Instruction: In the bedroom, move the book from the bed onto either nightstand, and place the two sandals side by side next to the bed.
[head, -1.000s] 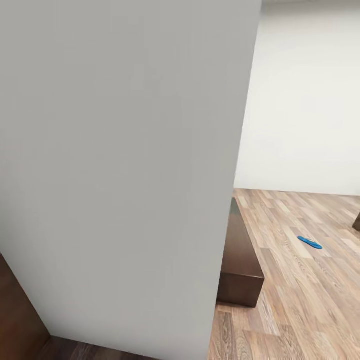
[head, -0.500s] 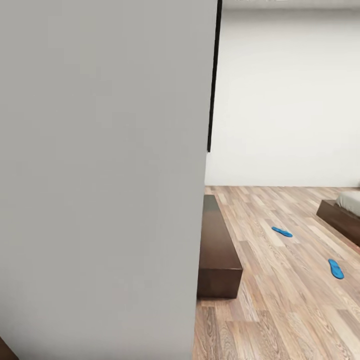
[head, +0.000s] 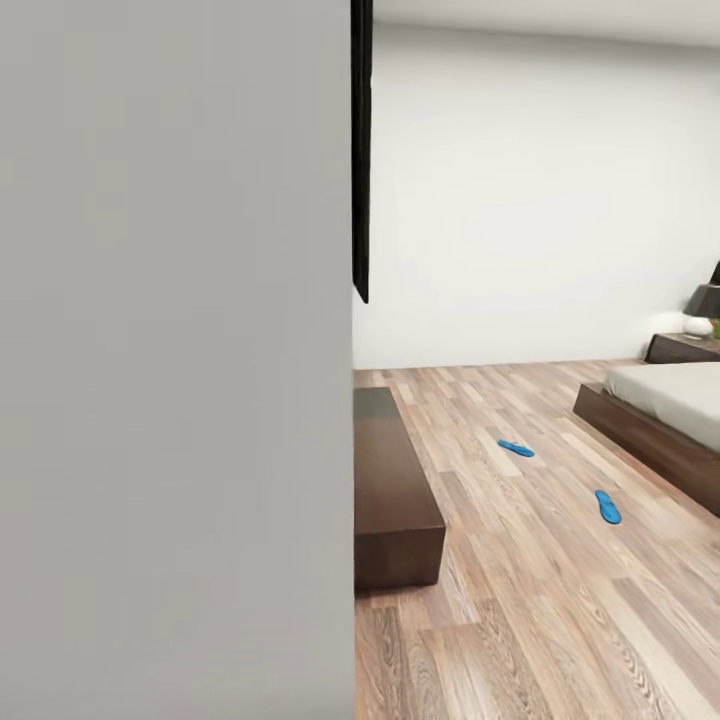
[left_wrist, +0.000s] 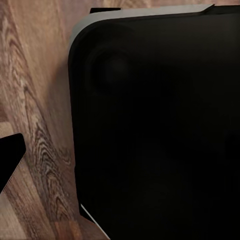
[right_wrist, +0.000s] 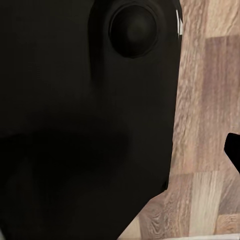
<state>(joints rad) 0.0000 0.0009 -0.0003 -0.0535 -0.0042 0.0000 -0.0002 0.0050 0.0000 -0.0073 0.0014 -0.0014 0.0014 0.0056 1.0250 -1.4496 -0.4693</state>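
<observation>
Two bright-blue sandals lie apart on the wood floor in the head view, one farther off (head: 516, 448) and one nearer the bed (head: 607, 506). The bed (head: 665, 395), with a pale mattress on a dark frame, reaches in from the right edge. Behind it stands a dark nightstand (head: 683, 347) carrying a lamp. The book is out of view. Each wrist view looks at the robot's black body over the floor. A dark sliver that may be a fingertip (left_wrist: 10, 160) sits at the left wrist view's edge, and another (right_wrist: 234, 150) at the right wrist view's edge.
A grey wall (head: 175, 360) takes up the left half of the head view, close by. Past its corner, a long low dark dresser (head: 392, 490) runs along the wall, under a black frame (head: 361, 150). Open floor (head: 520, 600) stretches between dresser and bed.
The head view has swung round the wall corner, so the wall covers less of the picture. The second sandal, then the bed and nightstand, have come into view.
</observation>
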